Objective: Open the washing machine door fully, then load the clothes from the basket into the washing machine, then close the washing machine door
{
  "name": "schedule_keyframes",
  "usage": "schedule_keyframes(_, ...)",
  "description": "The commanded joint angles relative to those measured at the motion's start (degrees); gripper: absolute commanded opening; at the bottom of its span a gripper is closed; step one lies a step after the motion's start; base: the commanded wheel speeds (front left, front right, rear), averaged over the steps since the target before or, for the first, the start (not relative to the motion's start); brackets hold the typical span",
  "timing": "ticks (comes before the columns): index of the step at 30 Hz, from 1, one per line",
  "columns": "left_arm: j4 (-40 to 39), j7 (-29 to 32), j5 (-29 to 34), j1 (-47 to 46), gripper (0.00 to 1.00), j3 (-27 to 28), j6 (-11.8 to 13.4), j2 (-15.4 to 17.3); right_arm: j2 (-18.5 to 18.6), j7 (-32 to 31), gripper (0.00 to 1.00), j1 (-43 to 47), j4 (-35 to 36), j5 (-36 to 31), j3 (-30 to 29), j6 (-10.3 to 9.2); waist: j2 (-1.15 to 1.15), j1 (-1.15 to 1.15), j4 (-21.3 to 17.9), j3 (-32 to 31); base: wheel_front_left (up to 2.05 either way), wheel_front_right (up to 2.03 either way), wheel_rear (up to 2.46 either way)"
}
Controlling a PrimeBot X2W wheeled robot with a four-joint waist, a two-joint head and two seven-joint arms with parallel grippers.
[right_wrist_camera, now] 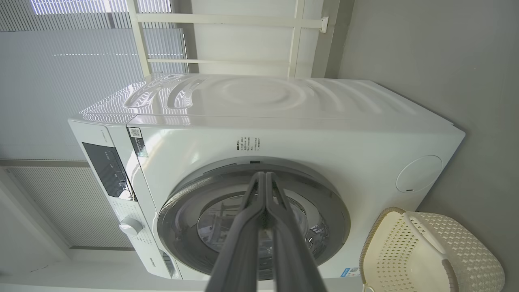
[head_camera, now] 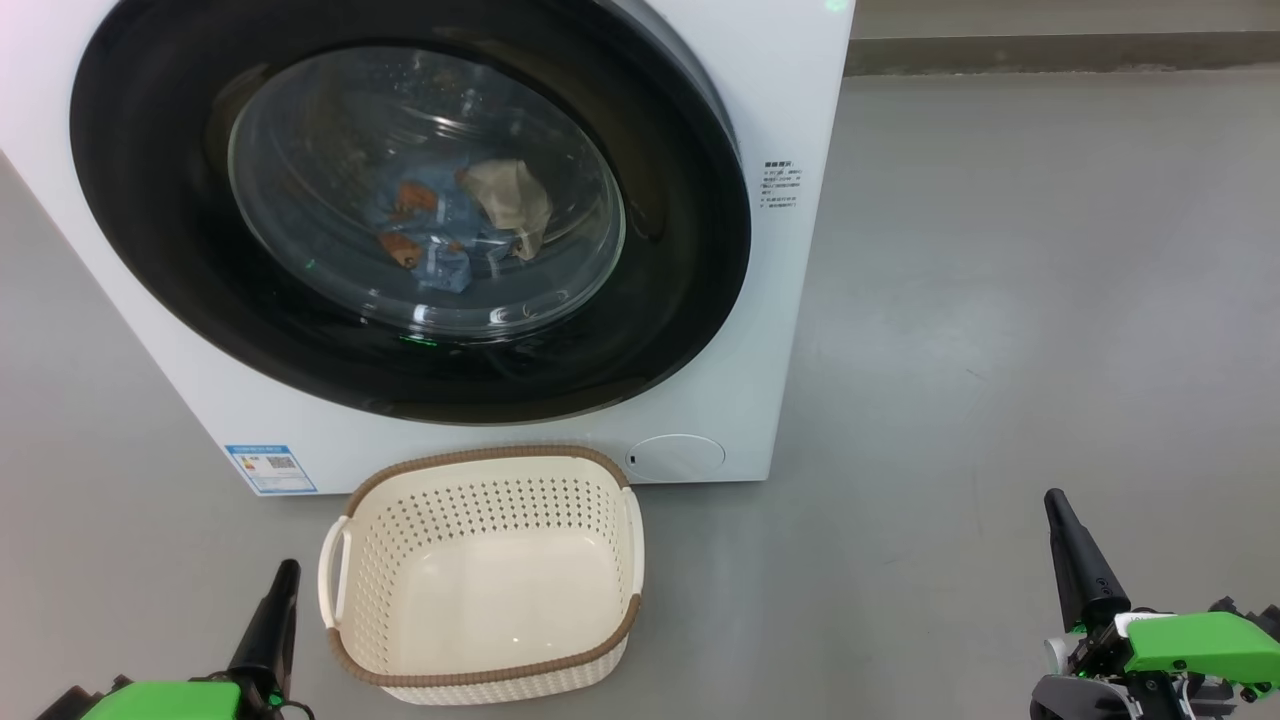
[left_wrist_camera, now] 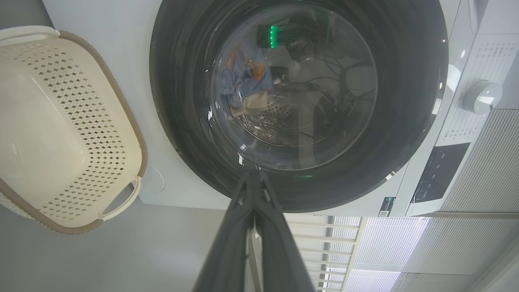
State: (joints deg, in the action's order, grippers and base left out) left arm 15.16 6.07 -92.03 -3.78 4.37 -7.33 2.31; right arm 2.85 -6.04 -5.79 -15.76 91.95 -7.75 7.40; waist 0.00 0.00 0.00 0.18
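**Desk:** Head view first. Where are the arms?

**Me:** My left gripper (head_camera: 285,585) sits low at the lower left, pointing up the frame. My right gripper (head_camera: 1060,520) does the same at the lower right. The bottom edge cuts off both arms. I make out only one dark spike each here, so I can't judge the jaws from this view. The washing machine door (head_camera: 410,200) is shut against the washing machine (head_camera: 790,120) at upper left. One basket (head_camera: 500,500) stands on the floor (head_camera: 1000,300) just below it, nearer my left gripper.

**Desk:** And the clothes?

**Me:** The clothes (head_camera: 440,230) lie behind the door at its centre. They're blue with orange prints, plus one beige piece. The blue ones are bunched together and I can't count them.

**Desk:** Left wrist view?

**Me:** My two fingers (left_wrist_camera: 227,251) rise from the bottom edge and meet at the tips, closed on nothing, in front of the door's black rim. Reflections blur the drum (left_wrist_camera: 279,121). The basket is at the left, cut off.

**Desk:** Right wrist?

**Me:** The same: two fingers (right_wrist_camera: 239,251) pressed together, holding nothing, over the door. The basket is at the lower right, partly cut off.
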Motion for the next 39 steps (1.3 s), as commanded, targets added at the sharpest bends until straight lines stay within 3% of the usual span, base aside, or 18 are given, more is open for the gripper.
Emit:
schedule_keyframes(1, -1.1, 0.3, -0.2, -2.4, 0.0, 2.0, -0.2, 0.7, 0.1, -0.4, 0.0, -0.4, 1.7, 0.2, 1.2, 0.09, 0.0, 0.0, 0.0, 0.0, 0.0, 0.0, 0.0)
schedule_keyframes(39, -1.1, 0.4, -0.2, -2.4, 0.0, 2.1, -0.2, 0.6, 0.1, -0.5, 0.0, -0.4, 1.7, 0.2, 1.2, 0.09, 0.0, 0.0, 0.0, 0.0, 0.0, 0.0, 0.0)
